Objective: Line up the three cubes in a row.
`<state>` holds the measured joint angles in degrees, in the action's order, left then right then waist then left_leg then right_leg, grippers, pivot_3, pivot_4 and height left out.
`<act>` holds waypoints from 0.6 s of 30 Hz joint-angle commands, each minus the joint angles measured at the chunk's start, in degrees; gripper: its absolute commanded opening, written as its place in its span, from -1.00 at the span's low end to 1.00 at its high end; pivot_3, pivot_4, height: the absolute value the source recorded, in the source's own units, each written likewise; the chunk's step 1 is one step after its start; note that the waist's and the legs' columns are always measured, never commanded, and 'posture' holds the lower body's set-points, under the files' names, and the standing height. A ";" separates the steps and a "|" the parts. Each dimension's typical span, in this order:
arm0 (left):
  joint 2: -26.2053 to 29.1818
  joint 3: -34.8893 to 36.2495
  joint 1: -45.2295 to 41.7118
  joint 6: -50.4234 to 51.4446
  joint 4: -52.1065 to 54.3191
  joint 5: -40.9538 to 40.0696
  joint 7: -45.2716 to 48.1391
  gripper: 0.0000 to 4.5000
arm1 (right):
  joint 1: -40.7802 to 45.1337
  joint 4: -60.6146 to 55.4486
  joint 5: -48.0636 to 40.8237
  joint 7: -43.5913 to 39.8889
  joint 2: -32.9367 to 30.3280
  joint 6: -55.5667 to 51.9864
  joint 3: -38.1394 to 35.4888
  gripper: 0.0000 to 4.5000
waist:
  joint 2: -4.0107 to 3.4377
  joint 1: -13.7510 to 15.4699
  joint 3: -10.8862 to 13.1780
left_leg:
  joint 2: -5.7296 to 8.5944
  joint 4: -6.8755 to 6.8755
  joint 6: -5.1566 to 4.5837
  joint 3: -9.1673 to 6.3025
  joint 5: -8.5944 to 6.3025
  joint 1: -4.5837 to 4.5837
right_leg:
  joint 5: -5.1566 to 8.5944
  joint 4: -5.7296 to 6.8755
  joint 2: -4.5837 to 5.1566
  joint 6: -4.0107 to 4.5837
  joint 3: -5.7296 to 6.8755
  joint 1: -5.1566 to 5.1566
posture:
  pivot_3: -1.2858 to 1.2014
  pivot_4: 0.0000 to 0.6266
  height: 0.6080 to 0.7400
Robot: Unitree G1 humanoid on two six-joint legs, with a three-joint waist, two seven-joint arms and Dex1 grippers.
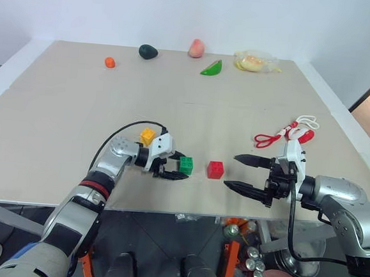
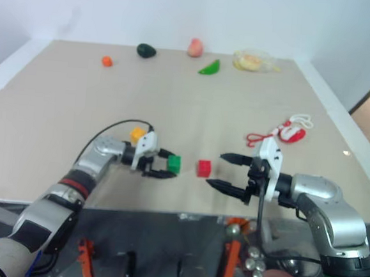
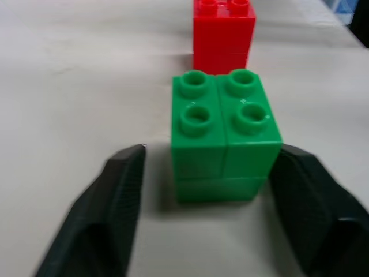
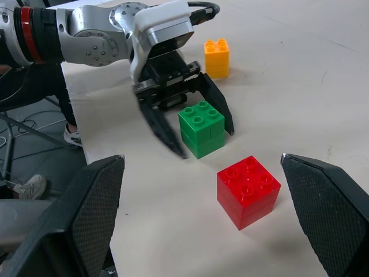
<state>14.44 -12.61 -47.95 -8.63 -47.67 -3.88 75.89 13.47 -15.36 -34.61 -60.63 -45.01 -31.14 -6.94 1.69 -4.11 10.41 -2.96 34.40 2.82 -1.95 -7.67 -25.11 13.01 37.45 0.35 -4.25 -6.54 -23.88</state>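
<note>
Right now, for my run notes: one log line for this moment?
left gripper: open around green studded plastic cube | red studded plastic cube: beside it | yellow studded plastic cube: apart | right gripper: open, empty

We see even, bright light on the desk (image 1: pixel 79 98), with only soft, short shadows beside the green cube (image 3: pixel 222 133). In the left wrist view the near claw fingers (image 3: pixel 104 213) are blurred, and the red cube (image 3: pixel 223 32) behind is slightly soft.

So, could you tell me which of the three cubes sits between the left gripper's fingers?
The green studded plastic cube; the red and yellow cubes stand apart.
</note>
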 commanded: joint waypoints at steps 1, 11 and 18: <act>0.01 -0.26 0.90 2.11 2.29 -0.83 2.06 0.99 | 0.90 -0.70 -0.37 -0.10 -0.58 0.45 -1.11 1.00 | 0.00 0.01 0.00 | 0.00 0.00 0.00 0.00 0.00 -0.01 | 0.00 0.00 0.00 0.00 0.00 0.00 | 0.03 -0.52 1.00; 0.48 0.07 1.98 4.56 5.31 -1.40 2.46 0.99 | 1.73 -0.30 -0.28 -0.31 -0.37 0.47 -0.70 1.00 | 0.00 0.01 0.00 | 0.00 0.02 0.00 0.00 0.00 -0.02 | 0.00 0.00 0.00 0.00 0.00 0.00 | 0.03 -0.52 1.00; -0.04 0.42 0.95 1.15 2.85 -0.14 -1.10 0.99 | 1.77 -0.40 -0.30 -0.26 -0.24 0.47 -0.69 1.00 | 0.00 0.01 0.00 | 0.00 0.05 0.00 0.00 0.00 -0.02 | -0.02 0.00 0.01 0.01 0.00 0.00 | 0.03 -0.52 1.00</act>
<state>14.50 -12.68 -46.37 -5.62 -43.99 -4.51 76.67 14.20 -15.32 -34.59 -60.85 -45.00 -31.14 -6.94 1.69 -4.11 10.41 -2.95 34.45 2.82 -1.96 -7.67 -25.13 12.98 37.45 0.36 -4.23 -6.54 -23.88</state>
